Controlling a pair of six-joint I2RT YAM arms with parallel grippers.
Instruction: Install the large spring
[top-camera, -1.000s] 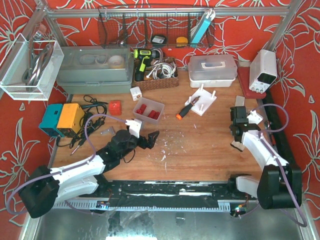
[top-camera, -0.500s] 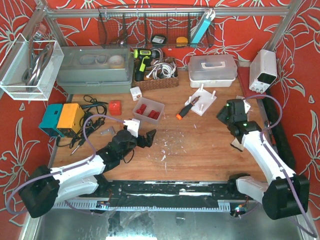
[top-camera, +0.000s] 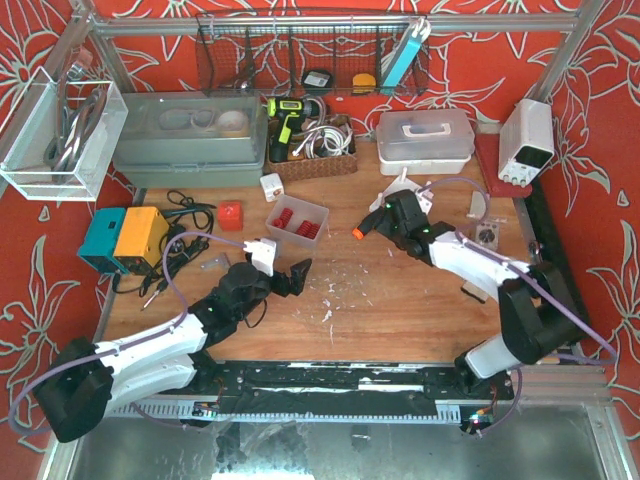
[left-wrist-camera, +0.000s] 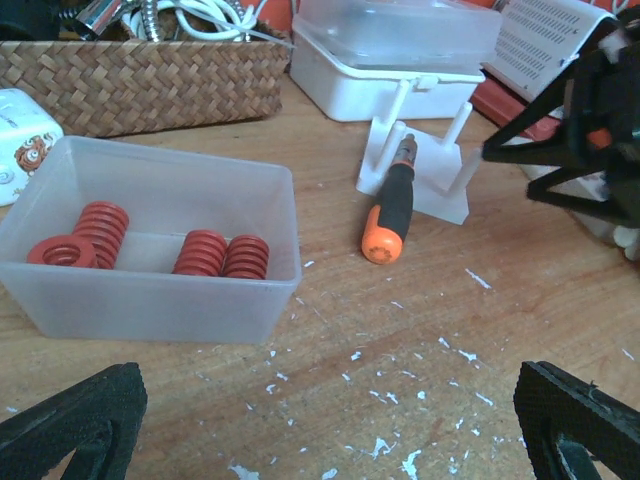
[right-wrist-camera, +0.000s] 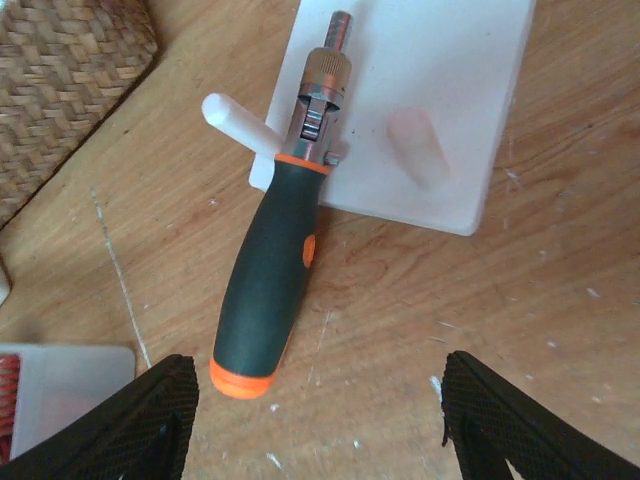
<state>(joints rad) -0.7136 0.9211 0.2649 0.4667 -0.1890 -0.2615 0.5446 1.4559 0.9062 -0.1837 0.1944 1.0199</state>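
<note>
While both pairs of jaws are spread wide with nothing gripped, the right gripper is hung over the screwdriver, whose tip is laid on the white peg plate at the top of its view, and the left gripper is faced toward the clear bin at centre-left, where the red springs are kept. The largest of them should be singled out, taken across its coils, lifted clear of the bin wall and lowered square onto a peg.
</note>
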